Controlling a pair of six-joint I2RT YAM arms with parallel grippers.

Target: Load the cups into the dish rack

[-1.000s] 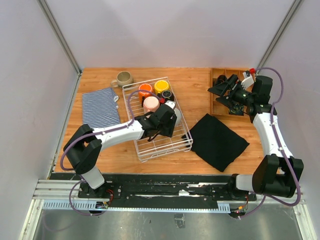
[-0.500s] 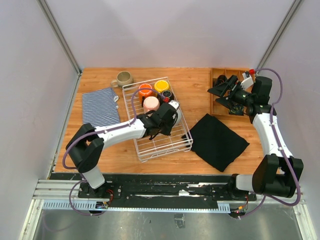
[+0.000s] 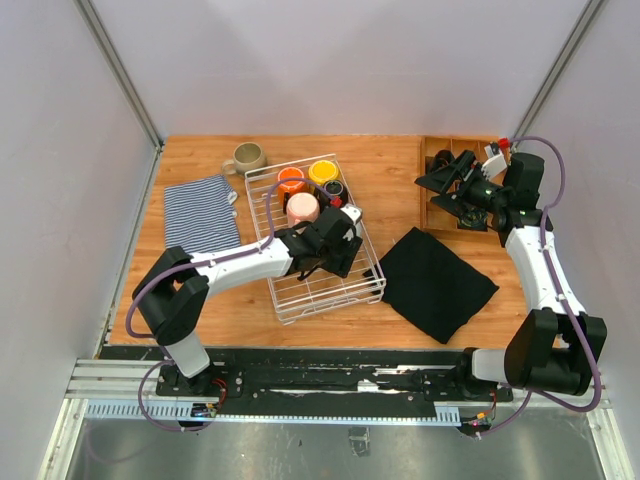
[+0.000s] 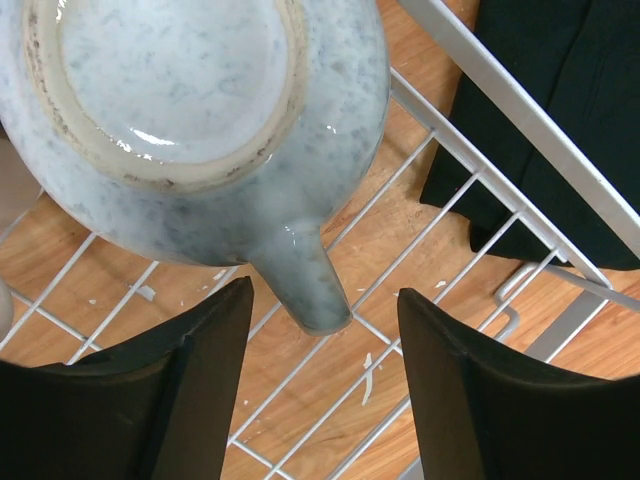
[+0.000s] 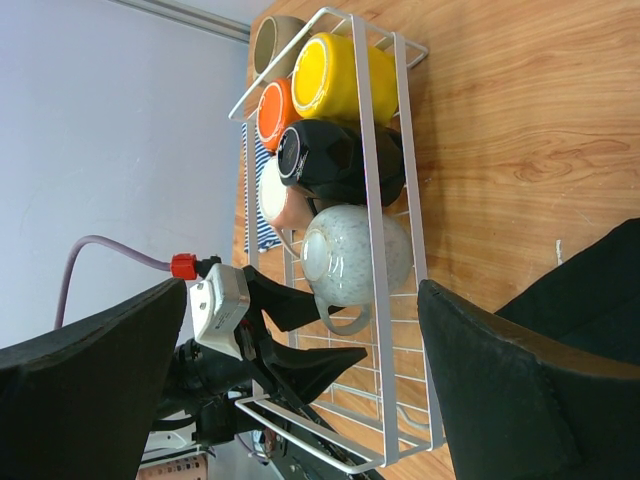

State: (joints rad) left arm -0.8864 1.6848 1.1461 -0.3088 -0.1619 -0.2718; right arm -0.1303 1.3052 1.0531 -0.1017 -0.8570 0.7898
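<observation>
Five cups (image 3: 302, 207) in white dish rack (image 3: 322, 291)

Five mugs in the dish rack (image 5: 372, 200), framed by the wide-spread right gripper (image 5: 305, 300).
Straight ahead, the whitish-grey mug (image 5: 355, 255) sits nearest, its handle between the left gripper's (image 5: 343, 330) parted fingers. The black mug (image 5: 340, 160), pink mug (image 5: 275, 205), orange mug (image 5: 275, 110) and yellow mug (image 5: 340, 75) crowd beyond.

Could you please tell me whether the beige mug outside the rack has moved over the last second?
No. The beige mug stays on the table just beyond the dish rack's far-left corner, exactly where it stood before.
</observation>
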